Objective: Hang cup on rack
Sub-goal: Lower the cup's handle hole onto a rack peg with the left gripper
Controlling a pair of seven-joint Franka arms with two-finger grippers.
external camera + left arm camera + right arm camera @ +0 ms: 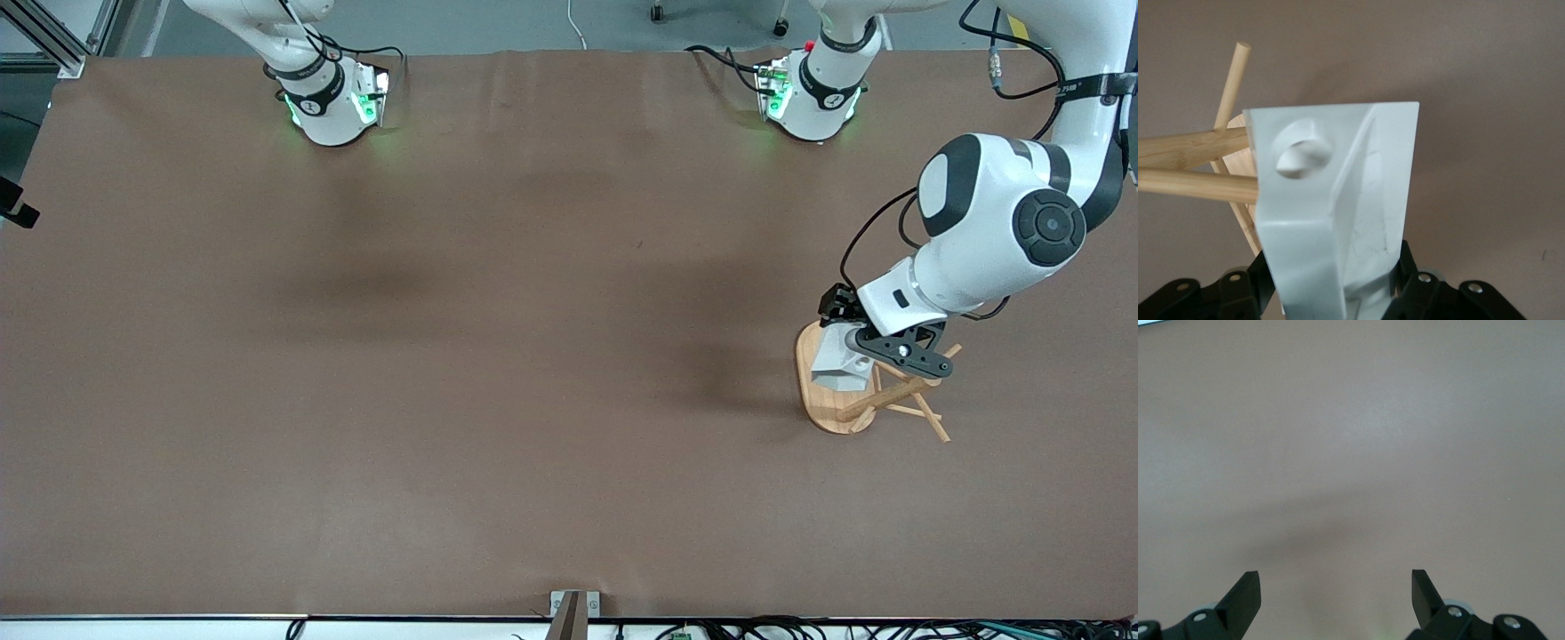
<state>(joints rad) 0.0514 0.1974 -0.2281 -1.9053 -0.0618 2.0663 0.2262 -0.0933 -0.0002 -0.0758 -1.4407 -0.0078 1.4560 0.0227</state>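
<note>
The cup (843,363) sits at the right-middle of the front view, white and sharp-edged, held in the air over the oval base of the rack (822,411). The left gripper (876,348) has it, jaws pinching the cup between them; the black fingers (1411,277) show at the bottom edge of the left wrist view on either side of the white body. The left arm comes in from its base at the top right of the front view and bends down over the rack at the left arm's end of the table (498,356).

In the left wrist view the cup (1338,207) fills the centre of the frame, with its blocky handle and the round hole in it toward the upper left. Two bamboo pegs of the rack (1191,167) run in from the left edge of that frame and end at the cup's edge, one of them just under the hole; whether any peg has entered the hole I cannot tell. A third peg slants up toward the top left of that frame.

In the front view the rack's thin pegs fan out at the lower right of the cup, below the gripper.

The right gripper (1336,587) waits; only its two black fingertips (1245,593) show at the bottom of the right wrist view, spread wide apart over bare brown table. In the front view only the right arm's base shows, at the top left, and a black tip of its gripper at the left edge.
</note>
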